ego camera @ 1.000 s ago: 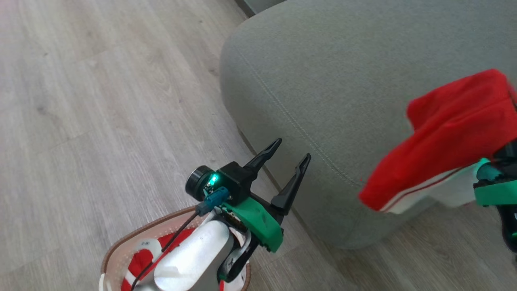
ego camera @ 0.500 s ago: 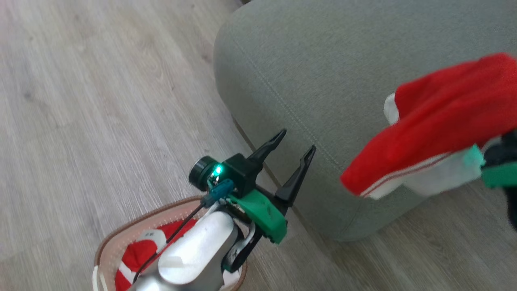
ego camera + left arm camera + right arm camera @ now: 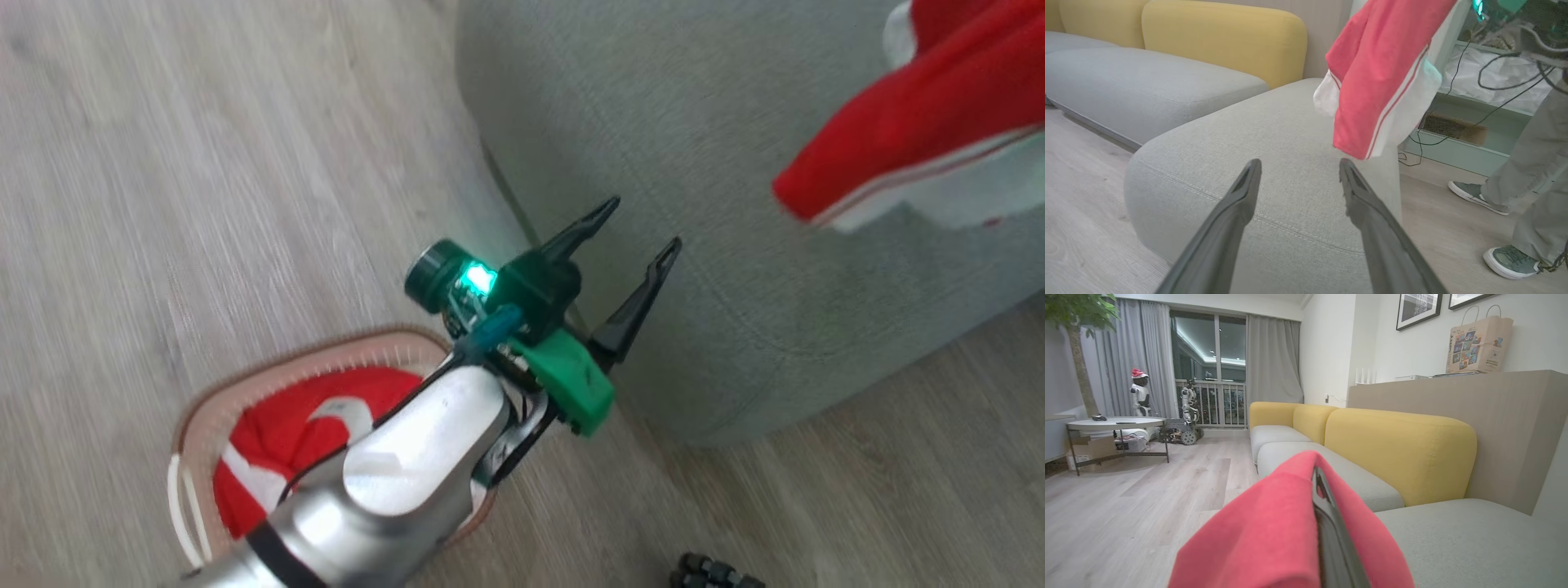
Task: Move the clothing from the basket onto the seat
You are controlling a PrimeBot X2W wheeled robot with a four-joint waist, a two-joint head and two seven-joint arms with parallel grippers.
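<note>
Clothing in two places. Clenched in right gripper (image 3: pixel 1318 477): first red garment (image 3: pixel 906 131), white panel and striped trim along its lower edge, dark fingers pressed tight together with red cloth folded over both sides of them. From left wrist view, hanging in loose folds over far corner of seat (image 3: pixel 1274 134), hem low beside cushion's top (touching or just clear: impossible to tell). From head view, blurred at upper right, over grey-green fabric.

Bunched inside basket (image 3: pixel 269 366): second red garment (image 3: pixel 277 433), with white patches. Placed on wooden floor (image 3: pixel 204 163), just beside seat's rounded front corner, with brown rim and one white side handle showing. Part hidden under silver left forearm (image 3: pixel 408 482).

As for left gripper (image 3: pixel 643 222): released, jaws spread wide, nothing between them. Poised just past basket's seat-side edge in head view, fingertips pointed toward cushion's stitched seam.

Beyond seat: longer grey sofa cushions (image 3: pixel 1147 81) with yellow backrests (image 3: pixel 1224 36). At right of left wrist view, legs of a person (image 3: pixel 1531 163) in grey trousers and grey shoes with white soles, standing on floor near seat's far side. At bottom edge of head view, small dark knobbly object (image 3: pixel 714 573), too cut off to identify.
</note>
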